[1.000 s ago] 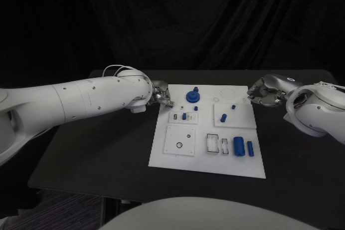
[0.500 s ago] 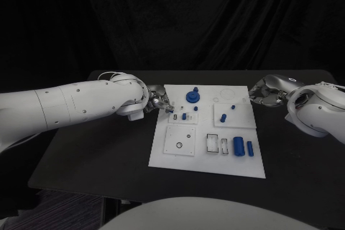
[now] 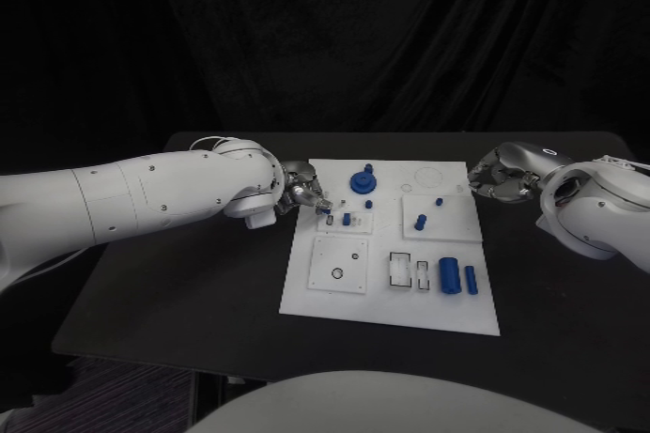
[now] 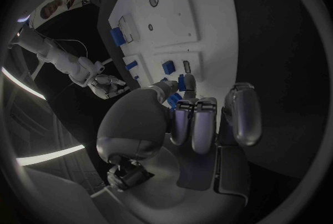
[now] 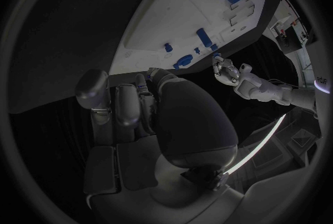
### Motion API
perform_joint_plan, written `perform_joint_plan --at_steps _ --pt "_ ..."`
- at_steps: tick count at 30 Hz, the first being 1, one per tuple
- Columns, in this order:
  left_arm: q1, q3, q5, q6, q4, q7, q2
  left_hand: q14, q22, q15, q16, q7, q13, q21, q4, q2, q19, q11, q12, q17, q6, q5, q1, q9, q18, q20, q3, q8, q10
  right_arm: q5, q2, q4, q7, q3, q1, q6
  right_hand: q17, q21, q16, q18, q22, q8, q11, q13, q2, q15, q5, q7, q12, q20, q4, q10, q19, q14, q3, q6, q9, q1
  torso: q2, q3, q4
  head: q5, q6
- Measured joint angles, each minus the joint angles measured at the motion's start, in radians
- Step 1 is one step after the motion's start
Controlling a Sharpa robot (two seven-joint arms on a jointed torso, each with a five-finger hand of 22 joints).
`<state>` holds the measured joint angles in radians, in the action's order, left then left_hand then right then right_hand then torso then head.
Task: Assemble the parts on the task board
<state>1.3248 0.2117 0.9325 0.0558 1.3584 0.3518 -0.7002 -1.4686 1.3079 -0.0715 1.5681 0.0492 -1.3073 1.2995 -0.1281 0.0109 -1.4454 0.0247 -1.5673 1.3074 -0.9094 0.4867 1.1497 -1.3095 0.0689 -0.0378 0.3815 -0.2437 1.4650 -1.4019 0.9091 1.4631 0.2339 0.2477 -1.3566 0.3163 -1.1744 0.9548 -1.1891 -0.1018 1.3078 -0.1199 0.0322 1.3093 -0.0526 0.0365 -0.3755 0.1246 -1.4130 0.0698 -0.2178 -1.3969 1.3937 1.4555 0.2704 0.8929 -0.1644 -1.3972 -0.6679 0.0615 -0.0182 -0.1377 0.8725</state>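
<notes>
In the head view, the left hand (image 3: 303,191) is seen at the far left edge of the task board (image 3: 390,301), just left of a small raised plate (image 3: 347,223) that carries short blue parts. A small blue part seems to be pinched at its fingertips, though this is too small to be confirmed here. The right hand (image 3: 496,181) is held at the board's far right edge, fingers curled in, nothing visibly in them. A blue gear (image 3: 363,182) stands between the two hands, nearer the left.

In the left wrist view, a small blue peg (image 4: 181,83) is gripped between the left hand's fingertips, pointing toward the board's small plate.

In the right wrist view, the right hand (image 5: 139,103) is clenched on nothing, beside the board (image 5: 180,24).
</notes>
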Motion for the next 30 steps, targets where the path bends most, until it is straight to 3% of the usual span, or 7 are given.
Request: perform_joint_plan --at_steps 18,30 --pt "-0.030 0.000 -0.008 0.001 -0.011 -0.002 0.019 0.000 0.000 0.000 0.000 0.001 0.000 0.000 0.001 -0.005 0.000 0.000 0.000 0.000 -0.005 0.000 -0.005 0.001 0.000 0.000 0.007 0.000 0.000 0.000 -0.001 0.000 0.000 0.000 0.002 -0.001 0.001 0.000 0.000 0.000 0.000 0.000 0.000 0.000 0.000 0.000 0.000 0.000 0.000 0.000 0.000 0.000 0.000 0.000 0.000 0.000 0.000 0.000 -0.002 -0.0001 0.0018 -0.002 0.000" --pt "-0.035 -0.004 -0.010 0.000 -0.015 -0.007 0.021 0.000 0.000 0.000 0.000 0.003 0.000 -0.004 0.001 -0.005 0.000 0.000 0.000 0.001 -0.007 0.000 -0.006 0.002 0.000 0.000 0.007 0.000 0.000 0.000 -0.001 0.000 0.001 0.000 0.002 -0.002 0.001 0.000 0.000 0.000 0.000 0.000 0.000 0.000 0.000 0.000 0.000 0.000 0.000 0.000 0.000 0.000 0.000 0.000 0.000 0.000 0.000 0.000 -0.002 0.0011 0.0008 -0.005 0.000"
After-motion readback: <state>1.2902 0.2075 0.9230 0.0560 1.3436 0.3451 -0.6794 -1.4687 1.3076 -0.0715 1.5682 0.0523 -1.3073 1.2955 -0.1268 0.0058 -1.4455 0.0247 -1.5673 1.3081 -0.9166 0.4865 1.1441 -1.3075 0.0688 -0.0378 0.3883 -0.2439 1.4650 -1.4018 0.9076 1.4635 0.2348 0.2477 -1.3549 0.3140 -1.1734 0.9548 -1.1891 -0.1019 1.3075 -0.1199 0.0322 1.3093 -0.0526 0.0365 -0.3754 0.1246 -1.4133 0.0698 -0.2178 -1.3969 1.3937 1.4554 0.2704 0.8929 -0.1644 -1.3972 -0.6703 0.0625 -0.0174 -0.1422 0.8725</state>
